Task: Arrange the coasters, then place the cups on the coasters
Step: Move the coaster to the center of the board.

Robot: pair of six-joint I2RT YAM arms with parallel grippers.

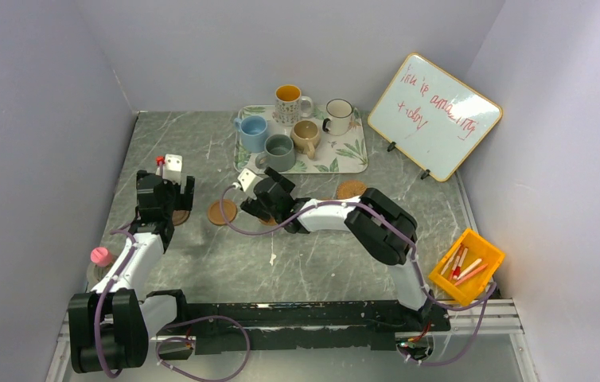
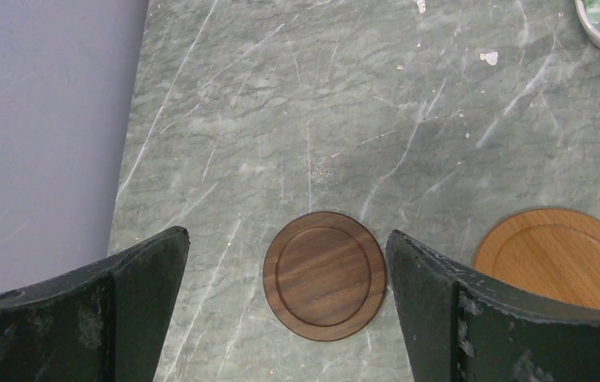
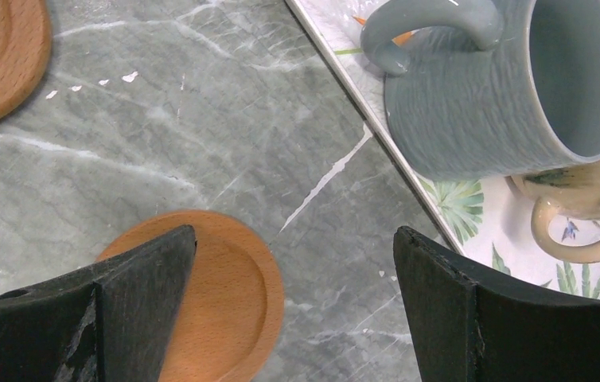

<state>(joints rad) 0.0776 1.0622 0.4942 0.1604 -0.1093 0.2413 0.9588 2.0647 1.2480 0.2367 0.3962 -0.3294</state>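
Five cups stand on the leaf-print tray (image 1: 352,163) at the back: light blue (image 1: 253,131), grey-green (image 1: 279,151), tan (image 1: 306,135), white with a dark rim (image 1: 338,116), patterned with orange inside (image 1: 289,102). My left gripper (image 2: 287,235) hangs open above a dark brown coaster (image 2: 325,275), which lies flat between its fingers. A tan coaster (image 2: 559,259) lies to its right. My right gripper (image 3: 297,232) is open over the table, its left finger covering part of a tan coaster (image 3: 233,294). The grey-green cup (image 3: 504,83) is close ahead. Another coaster (image 1: 351,189) lies near the tray.
A whiteboard (image 1: 434,115) with red writing leans at the back right. A yellow bin (image 1: 465,265) of pens sits at the right edge. A small pink object (image 1: 102,256) lies by the left arm. Grey walls close in the left, back and right.
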